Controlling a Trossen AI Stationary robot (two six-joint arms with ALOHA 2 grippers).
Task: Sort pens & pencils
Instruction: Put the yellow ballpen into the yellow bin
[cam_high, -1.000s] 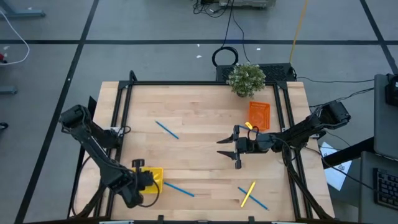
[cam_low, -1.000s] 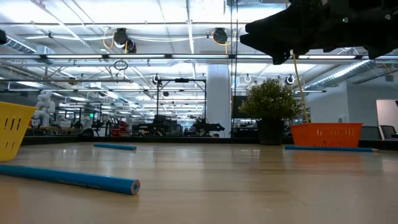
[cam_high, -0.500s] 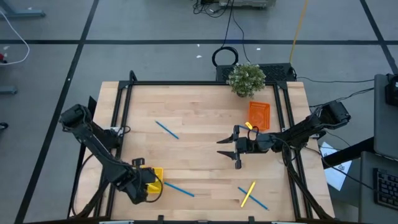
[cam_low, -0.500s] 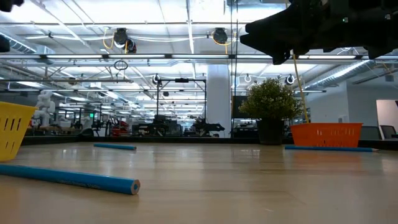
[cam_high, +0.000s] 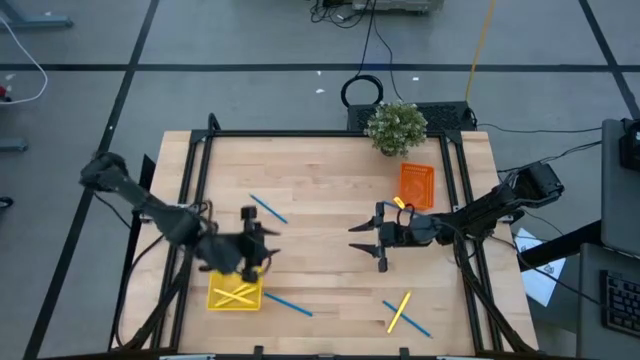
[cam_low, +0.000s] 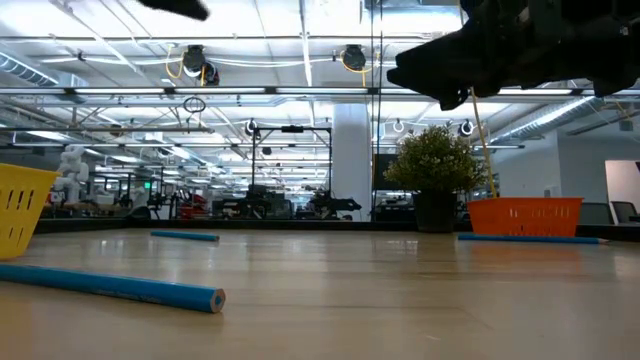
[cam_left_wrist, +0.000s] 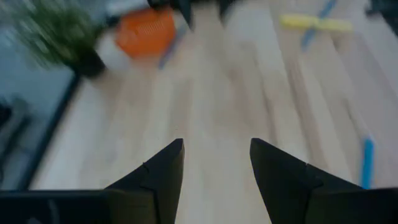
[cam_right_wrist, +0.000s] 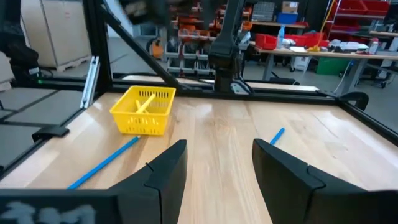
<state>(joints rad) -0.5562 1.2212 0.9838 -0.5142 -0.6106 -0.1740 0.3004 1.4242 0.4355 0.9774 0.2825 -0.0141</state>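
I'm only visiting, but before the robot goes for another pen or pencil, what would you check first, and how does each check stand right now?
1. Left tool empty: ok, its fingers are apart with only bare table between them in the left wrist view.
2. Right tool empty: ok, open over the middle of the table.
3. Yellow tray upright with yellow pencils inside: ok.
4. Orange tray holds blue pens: not ok, it is empty.
5. Loose blue pen reachable: ok, lying flat just beyond the left tool.
6. Crossed pair near the front edge: not ok, yellow and blue overlap.
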